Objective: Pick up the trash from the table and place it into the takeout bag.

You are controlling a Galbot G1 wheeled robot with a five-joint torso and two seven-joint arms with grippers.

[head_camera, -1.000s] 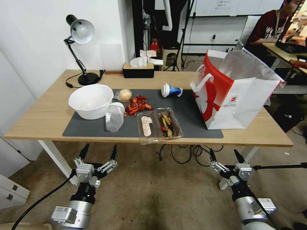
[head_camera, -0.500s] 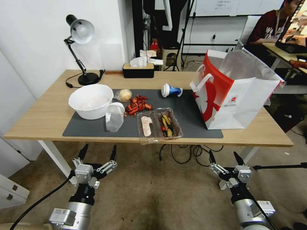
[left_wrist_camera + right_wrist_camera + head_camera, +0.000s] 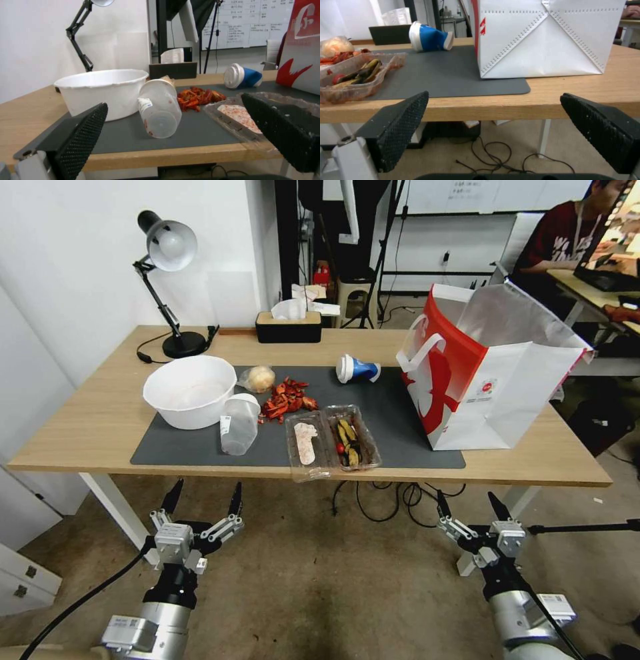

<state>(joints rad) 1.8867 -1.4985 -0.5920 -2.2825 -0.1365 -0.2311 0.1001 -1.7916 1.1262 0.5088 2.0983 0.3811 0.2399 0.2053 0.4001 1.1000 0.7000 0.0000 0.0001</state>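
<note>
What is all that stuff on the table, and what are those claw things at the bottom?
white bowl: one, white, left end of the grey mat
clear plastic cup: one, lying beside the bowl
wrapped ball: one, yellowish, behind the cup
red scraps: one pile, mid mat
clear tray: one, leftovers inside, front edge
blue-and-white cup: one, on its side
takeout bag: one, white and red, right end, open
tissue box: one, black, back edge
lamp: one, black, back left
table: one, light wood
left gripper: open, in front of the table edge
right gripper: open, in front of the table edge

- The table [image 3: 100, 427] stood ahead of and below both claws.
- A grey mat [image 3: 400, 427] lay along its near edge.
- A lamp [image 3: 170, 280], tissue box [image 3: 288, 328] and bag [image 3: 493, 373] stood farther off.
</note>
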